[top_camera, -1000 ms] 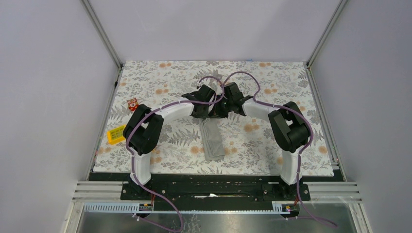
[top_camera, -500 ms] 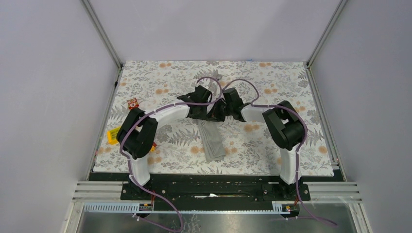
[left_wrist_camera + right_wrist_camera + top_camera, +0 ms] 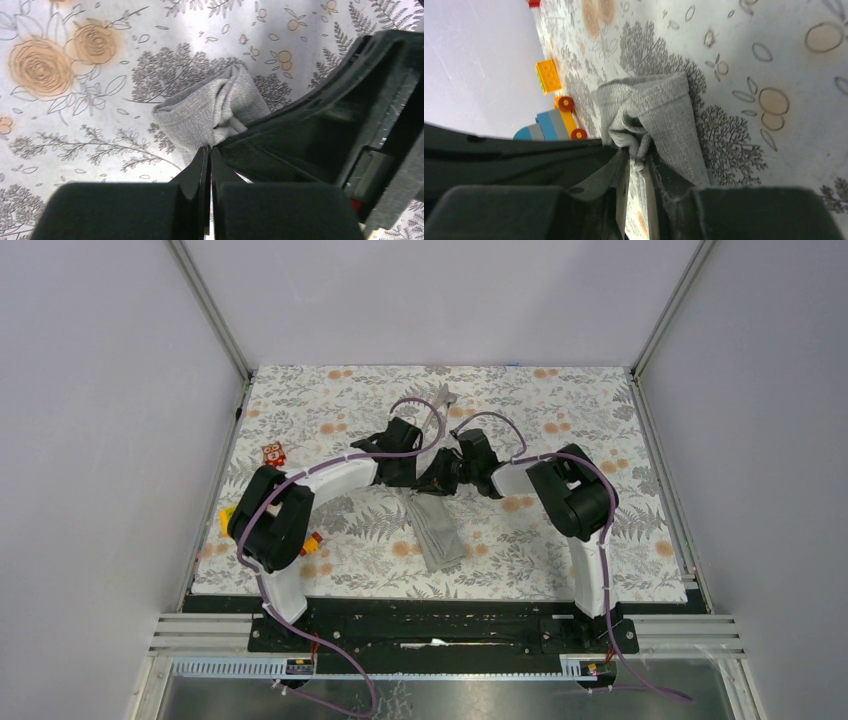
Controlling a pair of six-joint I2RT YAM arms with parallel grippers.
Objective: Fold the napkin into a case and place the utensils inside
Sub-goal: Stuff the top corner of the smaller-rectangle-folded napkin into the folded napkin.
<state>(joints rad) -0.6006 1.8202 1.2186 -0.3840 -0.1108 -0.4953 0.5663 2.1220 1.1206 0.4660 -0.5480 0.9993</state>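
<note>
The grey napkin (image 3: 438, 530) lies folded into a narrow strip on the floral tablecloth, running from the middle toward the near edge. Both grippers meet at its far end. My left gripper (image 3: 422, 484) is shut, its tips (image 3: 207, 148) pinching the edge of the raised cloth end (image 3: 210, 107). My right gripper (image 3: 443, 482) is slightly open around a bunched fold of the napkin (image 3: 659, 115), the fold still between its tips (image 3: 639, 156). The silver utensils (image 3: 441, 397) lie at the back of the table, beyond both grippers.
Toy blocks sit on the left: a red-and-white block (image 3: 272, 453), a yellow block (image 3: 228, 516) partly under the left elbow, and a small toy car (image 3: 312, 542). The right wrist view shows an orange block (image 3: 549, 75) and the toy car (image 3: 551, 125). Enclosure walls border the table.
Both grippers have shifted slightly left and nearer with the napkin's far end. The left elbow has swung left and now covers most of the yellow block.
</note>
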